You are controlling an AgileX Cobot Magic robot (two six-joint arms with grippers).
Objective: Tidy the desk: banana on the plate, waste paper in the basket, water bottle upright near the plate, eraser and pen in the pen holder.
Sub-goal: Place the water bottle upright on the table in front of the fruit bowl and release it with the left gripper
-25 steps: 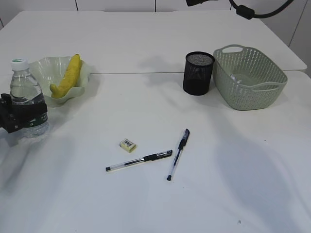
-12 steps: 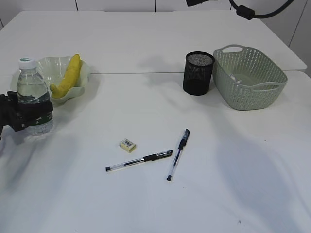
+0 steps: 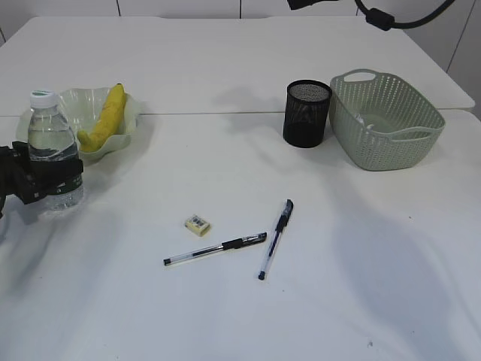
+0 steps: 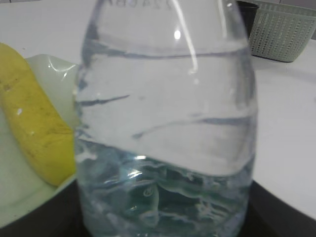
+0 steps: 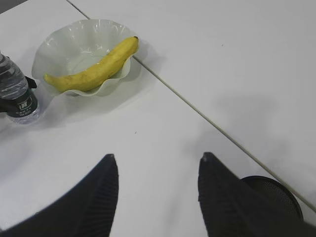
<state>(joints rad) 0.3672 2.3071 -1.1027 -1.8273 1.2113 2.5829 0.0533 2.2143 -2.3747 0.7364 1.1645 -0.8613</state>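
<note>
Left fingers (image 3: 34, 180) clamp the clear ribbed plastic water bottle (image 3: 52, 150) upright; right fingers (image 5: 212, 197) spread open.

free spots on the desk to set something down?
Bare: the stretch between plate and pen holder, and the near edge below the two pens. Crowded: left claw on the water bottle beside the plate; holder beside basket.

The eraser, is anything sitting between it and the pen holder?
Nothing visible. The eraser lies on open table, the two pens are nearer the camera, and the pen holder stands clear farther back right.
</note>
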